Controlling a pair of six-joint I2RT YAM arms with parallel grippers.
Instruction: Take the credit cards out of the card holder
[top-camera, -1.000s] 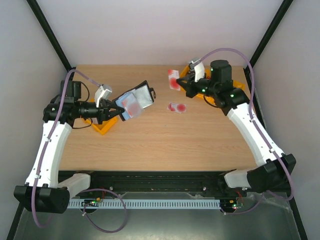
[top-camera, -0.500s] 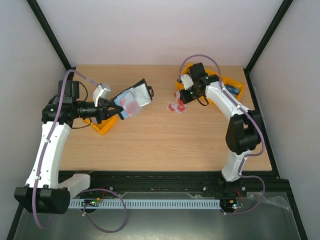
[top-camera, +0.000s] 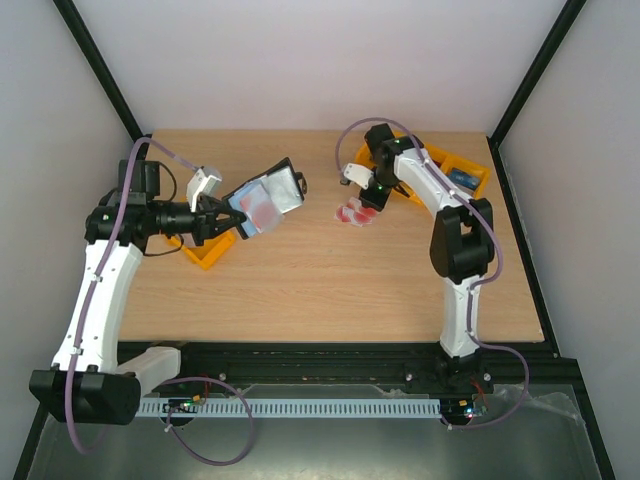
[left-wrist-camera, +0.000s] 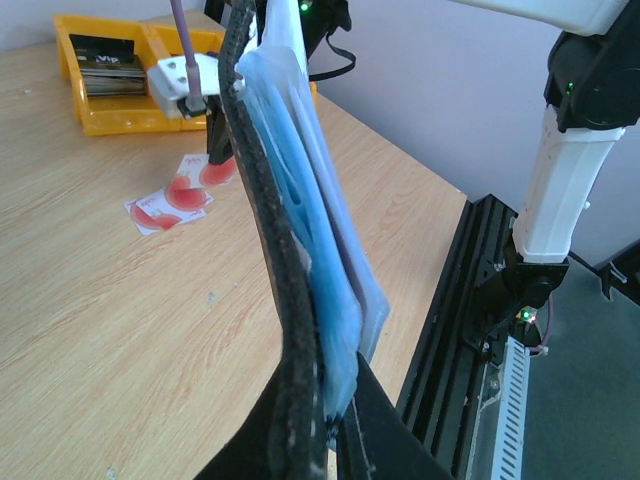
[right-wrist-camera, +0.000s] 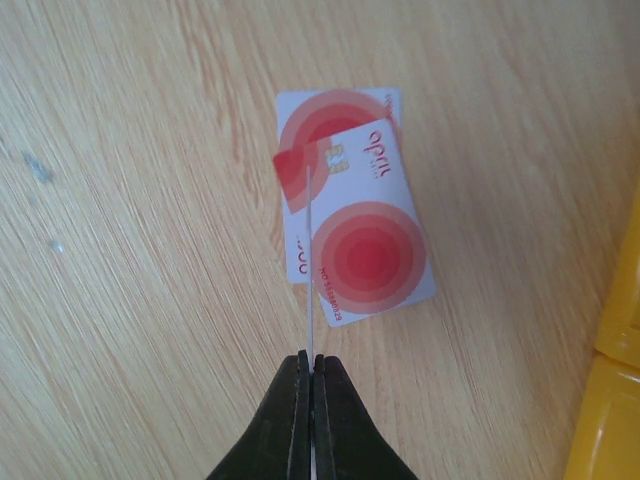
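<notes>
My left gripper is shut on the lower edge of the black card holder and holds it up off the table, spread open. In the left wrist view the card holder stands edge-on with its blue clear pockets fanned to the right. A red-marked card shows in one pocket. My right gripper is shut on one of the credit cards, seen edge-on, just above two credit cards lying overlapped on the wood.
A yellow tray sits under the left arm. Another yellow tray stands at the back right with stacks of dark cards. Black frame posts run along both sides, and the rail edges the near side.
The right arm came down with its card, to just above the two lying cards. The left arm and the card holder stayed put.
</notes>
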